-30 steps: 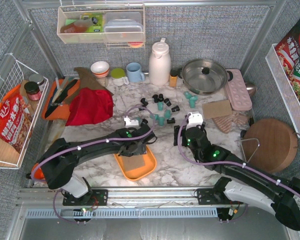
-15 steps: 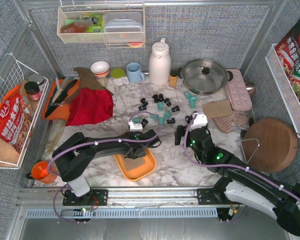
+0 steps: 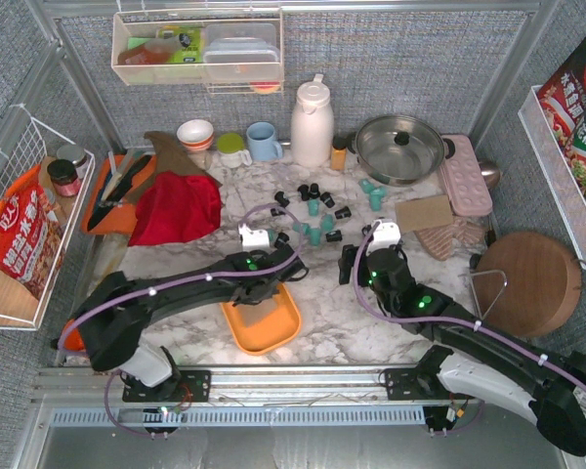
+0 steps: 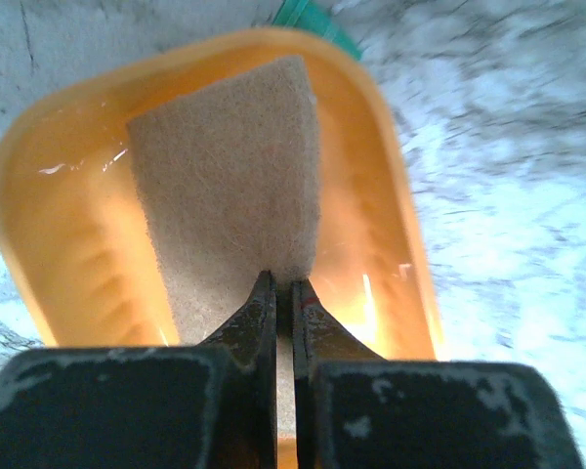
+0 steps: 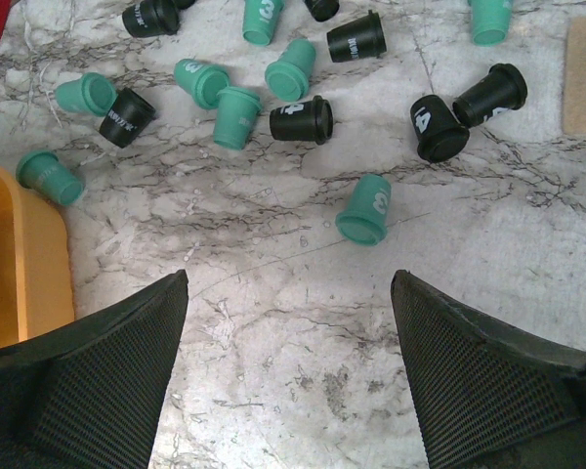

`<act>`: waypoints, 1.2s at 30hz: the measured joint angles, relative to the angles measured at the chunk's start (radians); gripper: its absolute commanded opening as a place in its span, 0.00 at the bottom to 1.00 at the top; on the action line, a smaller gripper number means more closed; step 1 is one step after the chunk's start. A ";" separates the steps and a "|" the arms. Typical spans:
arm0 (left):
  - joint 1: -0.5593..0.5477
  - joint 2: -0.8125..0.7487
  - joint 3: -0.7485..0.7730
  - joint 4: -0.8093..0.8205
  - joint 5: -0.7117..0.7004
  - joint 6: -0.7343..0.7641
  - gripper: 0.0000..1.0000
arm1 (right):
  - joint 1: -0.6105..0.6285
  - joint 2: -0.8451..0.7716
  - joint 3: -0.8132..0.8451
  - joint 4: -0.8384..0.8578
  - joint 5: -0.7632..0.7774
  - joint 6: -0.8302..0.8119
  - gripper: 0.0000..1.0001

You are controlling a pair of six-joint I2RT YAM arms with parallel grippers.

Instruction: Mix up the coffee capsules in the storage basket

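The orange storage basket [image 3: 264, 327] lies on the marble between the arms. My left gripper [image 3: 262, 291] is over its far end, shut on a thin tan pad [image 4: 225, 176] that lies flat inside the basket [image 4: 39, 195]. No capsule shows in the basket. The black and teal coffee capsules [image 3: 314, 210] lie scattered on the marble beyond it. My right gripper [image 3: 356, 266] is open and empty, low over bare marble [image 5: 288, 283]. A teal capsule [image 5: 366, 210] and a black one [image 5: 303, 119] lie just ahead of it. The basket's edge [image 5: 20, 264] is at its left.
A second tan pad [image 3: 423, 212] and a pink tray [image 3: 466, 174] lie right of the capsules. A red cloth [image 3: 176, 205], mugs, a white thermos [image 3: 313, 122] and a steel pot [image 3: 400, 147] stand behind. A round wooden board [image 3: 527, 283] is at the right.
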 measured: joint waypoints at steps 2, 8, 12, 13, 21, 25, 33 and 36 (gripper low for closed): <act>-0.008 -0.054 0.015 -0.006 -0.020 0.005 0.00 | 0.000 0.002 0.018 -0.008 -0.019 0.000 0.89; -0.021 -0.253 0.010 0.033 -0.059 0.091 0.00 | 0.000 0.002 0.082 -0.027 -0.092 -0.009 0.89; -0.039 -0.393 -0.104 0.230 -0.055 0.277 0.00 | 0.000 0.002 0.146 -0.064 -0.158 -0.014 0.89; -0.044 -0.430 -0.153 0.304 -0.050 0.337 0.00 | 0.000 0.002 0.166 -0.076 -0.175 -0.016 0.88; -0.070 -0.539 -0.453 0.916 0.037 0.852 0.00 | 0.000 0.029 0.327 -0.133 -0.319 0.011 0.84; -0.073 -0.452 -0.435 1.089 0.072 1.007 0.00 | 0.000 0.075 0.358 -0.129 -0.388 0.047 0.81; -0.145 -0.270 -0.352 1.208 0.102 1.167 0.00 | 0.001 0.130 0.332 -0.044 -0.439 0.085 0.61; -0.171 -0.232 -0.336 1.228 0.101 1.201 0.00 | 0.001 0.130 0.307 -0.027 -0.425 0.094 0.44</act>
